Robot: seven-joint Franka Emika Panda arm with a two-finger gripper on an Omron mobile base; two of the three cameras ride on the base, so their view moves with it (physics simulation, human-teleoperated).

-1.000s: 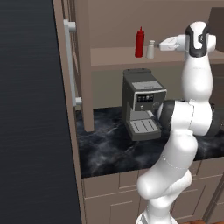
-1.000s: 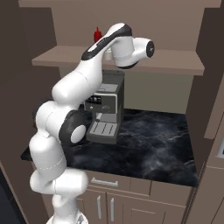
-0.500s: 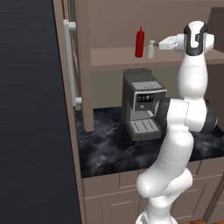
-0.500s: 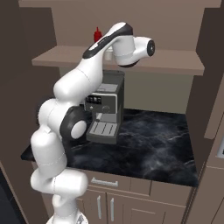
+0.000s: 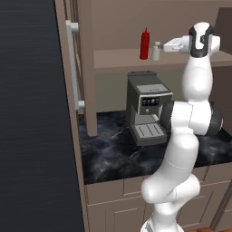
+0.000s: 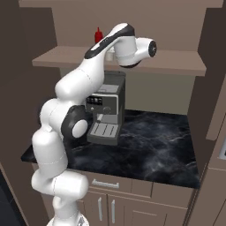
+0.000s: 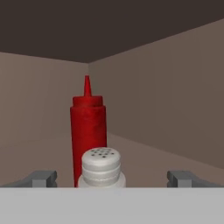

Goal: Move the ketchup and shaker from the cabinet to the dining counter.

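On the brown shelf of the cabinet [image 5: 118, 59] stands the red ketchup [image 5: 144, 44] bottle, with the small pale shaker [image 5: 156, 51] just to its right. My gripper [image 5: 165, 45] hovers level with the shaker, immediately to its right, and is open. In the hand view the shaker [image 7: 101, 168] sits centred in front of the ketchup [image 7: 88, 131], between my spread fingertips [image 7: 42, 178] of the gripper [image 7: 112, 180], with nothing held. In the right base view the ketchup [image 6: 99, 34] peeks over my arm. The dining counter is out of view.
A grey coffee machine [image 5: 147, 107] stands on the short black marble worktop [image 5: 113, 152] under the shelf. The open cabinet door with its silver bar handle [image 5: 74, 63] juts out at the left. A brown side panel [image 6: 212, 66] bounds the shelf on the right.
The hand has edged slightly leftwards, closer to the shaker, and the arm's upper part has straightened a little. The jaws stay open; ketchup and shaker have not moved.
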